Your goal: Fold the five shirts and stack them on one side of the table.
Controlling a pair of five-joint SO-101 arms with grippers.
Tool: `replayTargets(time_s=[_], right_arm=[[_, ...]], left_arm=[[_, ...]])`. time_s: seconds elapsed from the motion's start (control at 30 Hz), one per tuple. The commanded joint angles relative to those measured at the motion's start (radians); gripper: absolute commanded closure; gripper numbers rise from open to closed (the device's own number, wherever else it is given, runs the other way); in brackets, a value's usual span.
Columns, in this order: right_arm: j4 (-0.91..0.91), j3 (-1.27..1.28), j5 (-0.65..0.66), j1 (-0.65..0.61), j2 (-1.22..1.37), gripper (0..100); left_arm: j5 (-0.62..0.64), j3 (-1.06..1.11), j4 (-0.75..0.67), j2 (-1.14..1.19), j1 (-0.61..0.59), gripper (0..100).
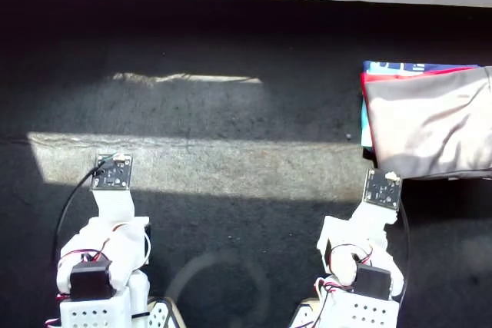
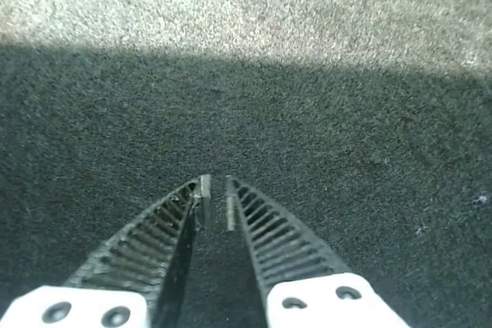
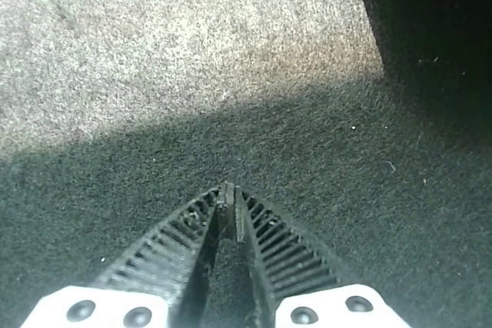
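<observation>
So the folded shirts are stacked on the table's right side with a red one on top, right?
No: the top shirt is grey, with a red shirt and a blue shirt under it. The high view shows this; the rest is right.

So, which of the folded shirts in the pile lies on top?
The grey shirt. It covers nearly the whole pile; of the red shirt and the blue shirt beneath it, only thin edges stick out.
</observation>
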Motion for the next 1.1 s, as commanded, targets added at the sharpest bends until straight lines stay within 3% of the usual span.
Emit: replayTargets(time_s=[0.0,0.27,0.5,0.8,1.07], right_arm=[[-0.015,0.130,-0.008,-0.005,-0.004,99.2],[-0.015,0.130,-0.006,-0.005,-0.004,99.2],[-0.015,0.130,-0.006,-0.005,-0.004,99.2],[-0.015,0.130,-0.006,-0.005,-0.004,99.2],[-0.015,0.130,-0.006,-0.005,-0.004,99.2]], left_arm=[[0.025,0.008,-0.023,-0.008,0.012,99],[0.025,0.035,-0.044,-0.008,0.004,99],[0.031,0.159,-0.077,-0.008,-0.101,99],[0.028,0.186,-0.084,-0.008,0.079,99],[0.028,0.186,-0.084,-0.008,0.079,99]])
